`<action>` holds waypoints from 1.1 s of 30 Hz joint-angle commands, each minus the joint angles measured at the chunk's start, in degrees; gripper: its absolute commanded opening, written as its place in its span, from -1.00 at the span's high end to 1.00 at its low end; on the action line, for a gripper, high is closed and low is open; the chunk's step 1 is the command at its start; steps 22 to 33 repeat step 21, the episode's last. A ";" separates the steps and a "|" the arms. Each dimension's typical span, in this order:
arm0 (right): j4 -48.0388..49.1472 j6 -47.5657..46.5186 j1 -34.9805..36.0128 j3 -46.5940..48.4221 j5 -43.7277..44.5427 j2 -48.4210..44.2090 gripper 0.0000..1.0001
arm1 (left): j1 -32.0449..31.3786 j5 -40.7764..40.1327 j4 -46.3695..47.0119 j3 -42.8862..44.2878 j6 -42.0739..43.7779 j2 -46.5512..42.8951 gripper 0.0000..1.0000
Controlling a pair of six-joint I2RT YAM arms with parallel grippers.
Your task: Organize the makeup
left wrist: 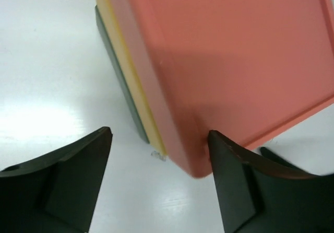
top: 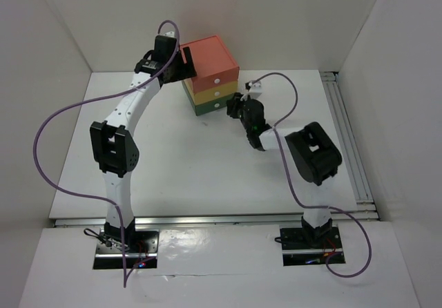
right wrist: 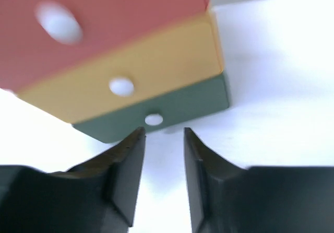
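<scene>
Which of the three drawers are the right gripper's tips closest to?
The green bottom drawer: its white knob sits just beyond the right gripper, whose tips stand slightly apart. The yellow drawer and orange drawer are stacked higher.

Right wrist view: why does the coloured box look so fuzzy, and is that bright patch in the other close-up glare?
Right wrist view: the drawer box sits very near the lens, so its white knobs smear, while the dark fingers look sharper. Left wrist view: yes, light glares off the glossy white table. Top external view: evenly lit and sharp.
</scene>
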 commanded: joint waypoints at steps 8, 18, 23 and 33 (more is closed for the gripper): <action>-38.69 4.86 -11.11 -6.05 0.26 -28.26 -1.00 | 1.01 -4.43 -5.33 -12.72 0.78 -25.78 -1.00; -49.88 2.06 -14.21 -9.31 2.19 -36.36 -1.00 | -0.92 -7.24 3.29 -50.10 -7.31 -48.33 -1.00; -49.36 1.53 -14.21 -9.31 0.35 -37.76 -1.00 | -0.92 -8.81 1.10 -47.83 -6.79 -48.86 -1.00; -49.36 1.53 -14.21 -9.31 0.35 -37.76 -1.00 | -0.92 -8.81 1.10 -47.83 -6.79 -48.86 -1.00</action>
